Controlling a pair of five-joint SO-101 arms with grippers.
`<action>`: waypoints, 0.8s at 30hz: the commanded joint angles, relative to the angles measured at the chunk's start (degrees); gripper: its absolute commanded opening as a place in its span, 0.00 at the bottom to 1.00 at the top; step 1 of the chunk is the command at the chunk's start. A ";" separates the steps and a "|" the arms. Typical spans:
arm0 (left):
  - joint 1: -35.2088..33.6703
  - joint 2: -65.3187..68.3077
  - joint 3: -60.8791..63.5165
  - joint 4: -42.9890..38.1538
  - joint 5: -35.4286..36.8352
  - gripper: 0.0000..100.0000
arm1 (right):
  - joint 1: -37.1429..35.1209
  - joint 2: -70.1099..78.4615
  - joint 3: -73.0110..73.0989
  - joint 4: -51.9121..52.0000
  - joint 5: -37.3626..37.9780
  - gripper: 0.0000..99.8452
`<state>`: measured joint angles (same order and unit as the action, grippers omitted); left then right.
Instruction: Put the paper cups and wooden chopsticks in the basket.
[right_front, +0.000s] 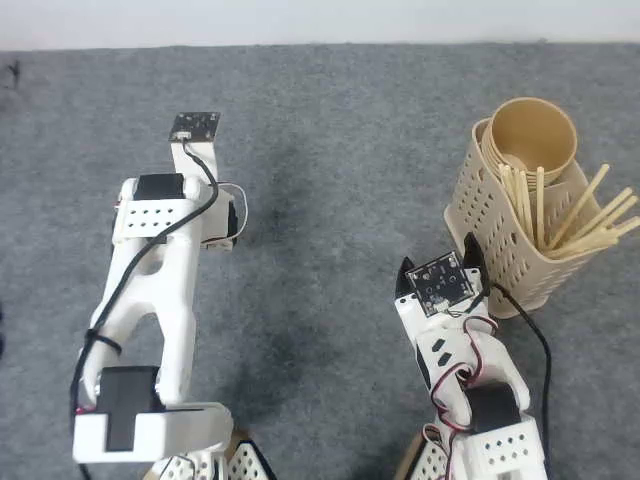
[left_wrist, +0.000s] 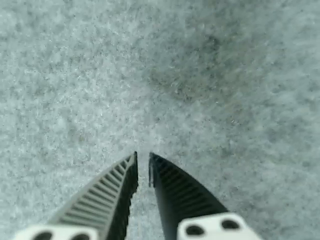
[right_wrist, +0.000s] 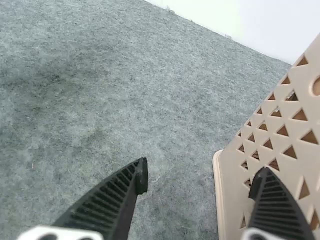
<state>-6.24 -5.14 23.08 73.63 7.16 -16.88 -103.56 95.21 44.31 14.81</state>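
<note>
Wrapping up, it seems: paper cups (right_front: 530, 130) and chopsticks (right_front: 540, 205) fill the basket (right_front: 495, 250); your right gripper (right_wrist: 202, 175) is released beside it, left gripper (left_wrist: 143, 159) clenched empty. Withdraw clear.

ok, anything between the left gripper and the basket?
High view: bare grey mat from the left gripper to the basket; the open right gripper sits by the basket's near corner, just off that line.

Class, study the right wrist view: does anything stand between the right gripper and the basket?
Nothing visible does. The open right gripper sits close beside the basket, at its perforated wall, over bare grey mat. The paper cups and chopsticks already stand inside the basket.
</note>
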 joint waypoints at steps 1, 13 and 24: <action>-0.35 -0.88 -0.75 0.00 4.57 0.12 | -0.13 -0.48 0.18 -0.57 0.70 0.34; -0.44 -0.53 0.57 2.55 3.52 0.30 | -0.22 -0.48 0.18 -0.57 1.23 0.34; -6.77 -0.53 1.10 -0.79 7.30 0.01 | -0.48 -0.48 0.44 -0.57 3.52 0.34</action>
<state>-10.99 -5.14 24.57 74.33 13.41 -16.88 -103.56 95.21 44.31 17.63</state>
